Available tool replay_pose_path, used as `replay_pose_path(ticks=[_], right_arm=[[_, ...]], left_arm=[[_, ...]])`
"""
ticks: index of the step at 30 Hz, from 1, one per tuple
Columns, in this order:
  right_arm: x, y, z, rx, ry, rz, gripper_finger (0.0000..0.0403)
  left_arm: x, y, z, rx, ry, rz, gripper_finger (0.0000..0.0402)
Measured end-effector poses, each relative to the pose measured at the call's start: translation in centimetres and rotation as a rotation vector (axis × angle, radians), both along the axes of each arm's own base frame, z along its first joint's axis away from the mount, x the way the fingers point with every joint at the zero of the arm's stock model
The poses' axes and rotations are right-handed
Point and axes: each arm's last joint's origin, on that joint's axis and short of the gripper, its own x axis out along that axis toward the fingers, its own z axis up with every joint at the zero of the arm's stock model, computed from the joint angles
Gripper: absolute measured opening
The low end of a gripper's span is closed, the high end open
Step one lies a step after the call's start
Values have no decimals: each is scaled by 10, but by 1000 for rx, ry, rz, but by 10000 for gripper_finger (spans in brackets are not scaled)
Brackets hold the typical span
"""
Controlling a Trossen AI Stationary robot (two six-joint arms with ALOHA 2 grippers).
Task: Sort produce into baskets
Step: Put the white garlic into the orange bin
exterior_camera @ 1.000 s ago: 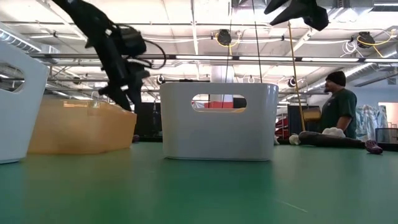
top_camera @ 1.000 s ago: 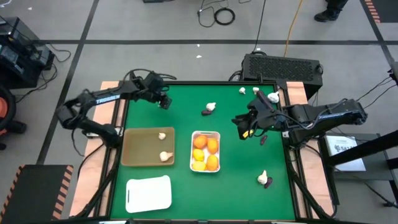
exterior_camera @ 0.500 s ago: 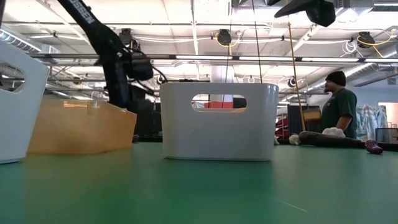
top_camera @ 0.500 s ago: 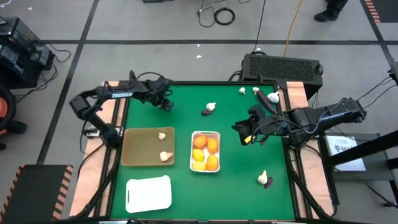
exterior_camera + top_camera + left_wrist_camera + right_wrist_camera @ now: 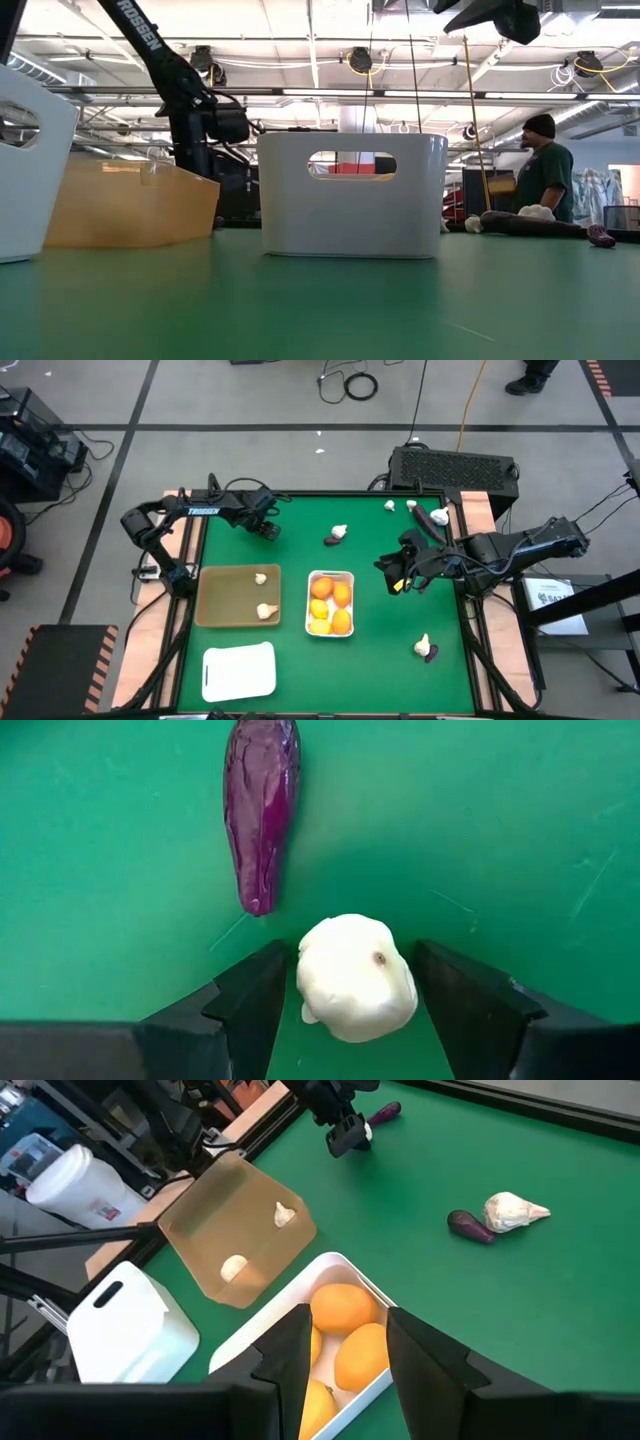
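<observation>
My left gripper is at the table's far left, pointing down. In the left wrist view its open fingers stand close on either side of a whitish garlic bulb that lies on the green table. A dark purple vegetable lies just beyond the bulb. My right gripper hangs above the table, right of the white tray that holds several orange and yellow citrus fruits. Its fingers are apart, with nothing between them. The tan tray holds two garlic bulbs. My left gripper has one finger on each side of the garlic bulb, coming from above. I cannot tell whether the fingers touch it. The bulb lies on the table.
A second white tray stands at the near left. A garlic bulb lies beside a purple vegetable at far centre. Another such pair lies at near right. A purple vegetable lies by my right gripper, and more produce at the far right corner. A person stands beyond the table.
My left gripper has gone a little toward the table's right and near edges and come down, out of a tilt, over the garlic bulb. My right gripper has shifted slightly toward the near edge.
</observation>
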Motion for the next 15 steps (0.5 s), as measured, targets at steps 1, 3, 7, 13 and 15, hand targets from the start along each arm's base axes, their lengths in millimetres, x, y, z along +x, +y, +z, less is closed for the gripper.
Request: replay_pose_path(ticks=[1,3,7,13,15], right_arm=[[0,0,0,-1,4,0,122],[-1,0,-1,-6,12,2,122],[-2,0,-2,-11,32,3,122],[-4,-1,-4,-18,62,4,122],[-5,-1,-5,-21,75,4,122]], left_arm=[[0,0,0,0,0,-1,228],[0,0,0,-1,-2,-7,215],[1,0,0,-17,-16,-18,176],[-2,-5,10,-63,-44,-44,118],[-2,-6,23,-56,-81,-60,114]])
